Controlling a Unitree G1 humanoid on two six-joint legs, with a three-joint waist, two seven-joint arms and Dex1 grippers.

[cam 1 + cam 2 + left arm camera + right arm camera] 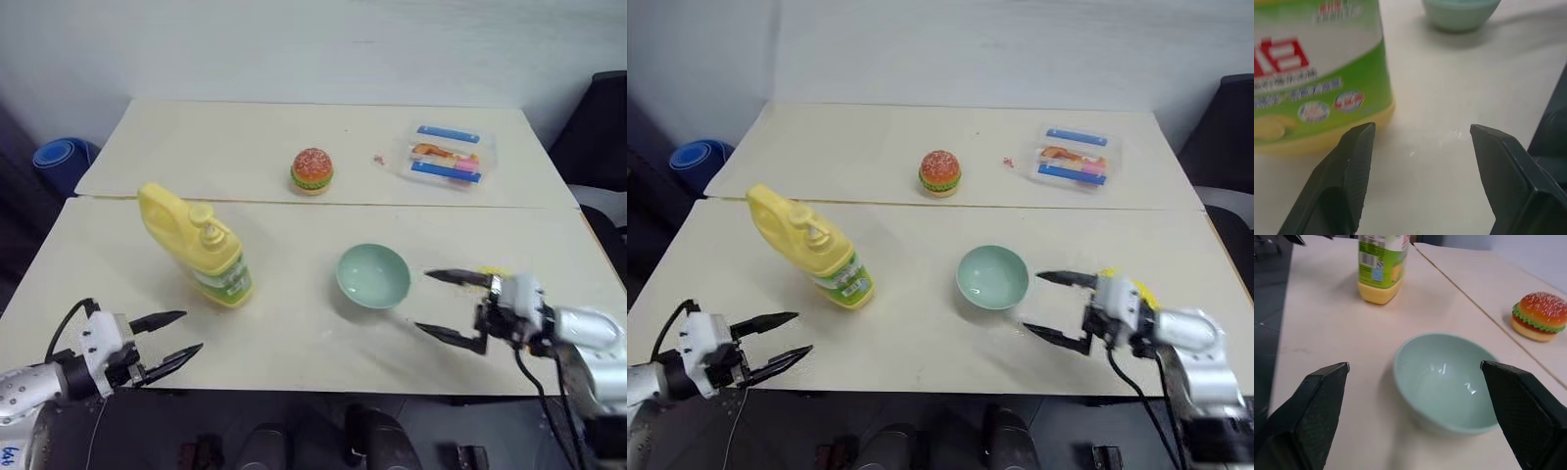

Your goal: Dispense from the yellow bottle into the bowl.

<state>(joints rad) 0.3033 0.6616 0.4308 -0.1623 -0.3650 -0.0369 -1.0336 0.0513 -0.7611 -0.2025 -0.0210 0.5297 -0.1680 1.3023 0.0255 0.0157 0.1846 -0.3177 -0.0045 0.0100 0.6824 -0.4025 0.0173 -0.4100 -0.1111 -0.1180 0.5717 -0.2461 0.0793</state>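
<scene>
Right tool (443, 305) gapes empty just beside the bowl (373, 277); left tool (172, 340), open, sits near the yellow bottle (197, 248).

Toy burger (312, 170) on far table (245, 147), near its front edge, upright. Clear plastic packet (447, 154) with blue strips and orange-pink contents to its right, well apart. Blue rolled mat (61, 159) on floor, far left. Dark chair (602, 127) at right edge.
</scene>
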